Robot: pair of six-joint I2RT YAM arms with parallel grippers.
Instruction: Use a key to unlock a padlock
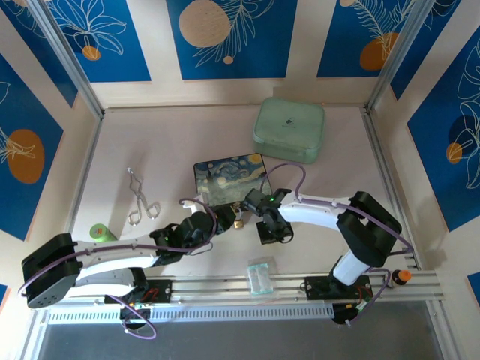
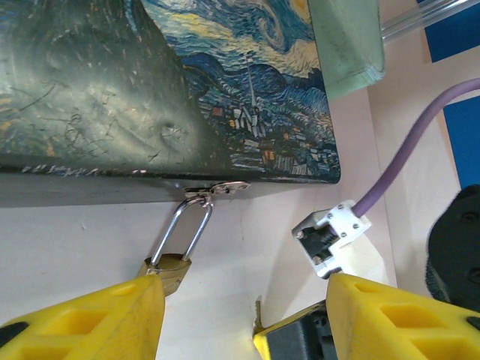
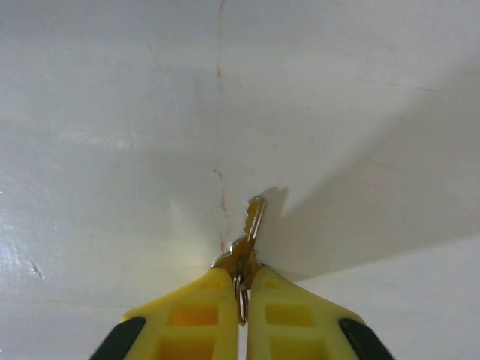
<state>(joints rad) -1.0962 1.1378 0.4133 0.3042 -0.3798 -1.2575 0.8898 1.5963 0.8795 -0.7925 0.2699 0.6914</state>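
Right wrist: right claw (image 3: 241,291) pinches key (image 3: 253,219) (tip outward).

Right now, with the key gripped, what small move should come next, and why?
I'd probably shift the left gripper sideways until the padlock sits between its open fingers. The padlock hangs by its shackle from the hasp of the box, its body beside one finger, so it would likely swing under the key. The right gripper is shut on the key, blade forward.
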